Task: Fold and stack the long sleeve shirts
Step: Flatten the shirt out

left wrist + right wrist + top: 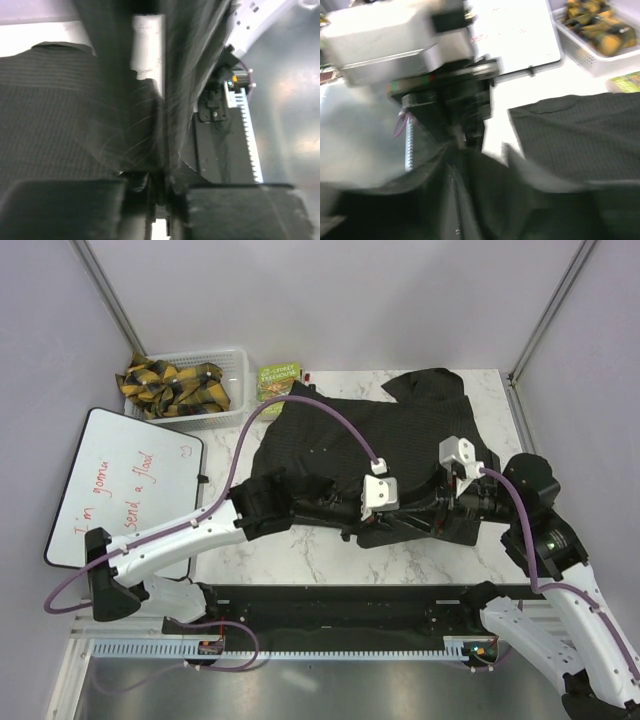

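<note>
A black long sleeve shirt [370, 425] with fine stripes lies spread over the marble table [325, 555], its near edge bunched up where both grippers meet. My left gripper [392, 524] reaches in from the left. In the left wrist view its jaws [159, 182] are shut on a raised fold of the shirt [55, 115]. My right gripper [432, 516] faces it from the right, close against the same bunched edge. In the right wrist view my right fingers show dark and blurred across the lower frame, slightly apart. The left gripper [465, 130] shows just ahead.
A whiteboard [125, 490] with red writing lies at the left. A white basket [190, 380] of yellow-and-dark cloths and a green packet [278, 380] sit at the back left. A black base frame [340, 605] runs along the near edge.
</note>
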You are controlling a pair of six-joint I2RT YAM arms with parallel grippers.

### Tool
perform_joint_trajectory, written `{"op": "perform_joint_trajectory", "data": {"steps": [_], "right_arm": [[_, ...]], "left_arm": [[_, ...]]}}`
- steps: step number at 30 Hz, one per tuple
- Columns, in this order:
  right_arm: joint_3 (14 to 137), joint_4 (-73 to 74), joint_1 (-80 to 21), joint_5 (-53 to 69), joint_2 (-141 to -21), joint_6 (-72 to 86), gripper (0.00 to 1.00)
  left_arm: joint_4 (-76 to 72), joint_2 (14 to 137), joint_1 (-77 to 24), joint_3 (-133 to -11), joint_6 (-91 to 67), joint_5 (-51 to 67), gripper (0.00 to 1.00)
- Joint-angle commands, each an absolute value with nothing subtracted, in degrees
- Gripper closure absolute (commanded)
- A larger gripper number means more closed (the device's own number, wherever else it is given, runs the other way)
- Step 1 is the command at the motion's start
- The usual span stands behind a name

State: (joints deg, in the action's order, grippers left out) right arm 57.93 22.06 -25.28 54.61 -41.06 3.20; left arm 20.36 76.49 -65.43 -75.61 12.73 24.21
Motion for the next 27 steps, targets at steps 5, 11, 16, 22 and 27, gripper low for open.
{"op": "perform_joint_trajectory", "data": {"steps": [5,11,16,22,27], "right_arm": [[65.74,30.84,-25.05,27.12,-40.69,-9.04,0.04],[66.62,37.96,-24.87,23.56,-56.47,-15.81,0.13],[67.23,47.45,-18.12,25.57,-67.05,-25.22,0.19],[69.08,54.58,-6.25,22.09,-78.56,-31.28,0.23],[65.67,55.47,-4.75,14.87,-84.46,-35.33,0.28]], "left_arm": [[30.05,63.91,-68.03,-65.4,17.3,37.15,0.98],[31.03,64.16,-68.82,-63.1,13.74,45.44,0.98],[29.0,71.43,-49.73,-59.87,-0.94,49.04,0.98],[29.62,78.3,-42.72,-54.42,6.67,39.74,0.97],[32.51,84.19,-42.71,-53.43,7.39,25.09,0.89]]}}
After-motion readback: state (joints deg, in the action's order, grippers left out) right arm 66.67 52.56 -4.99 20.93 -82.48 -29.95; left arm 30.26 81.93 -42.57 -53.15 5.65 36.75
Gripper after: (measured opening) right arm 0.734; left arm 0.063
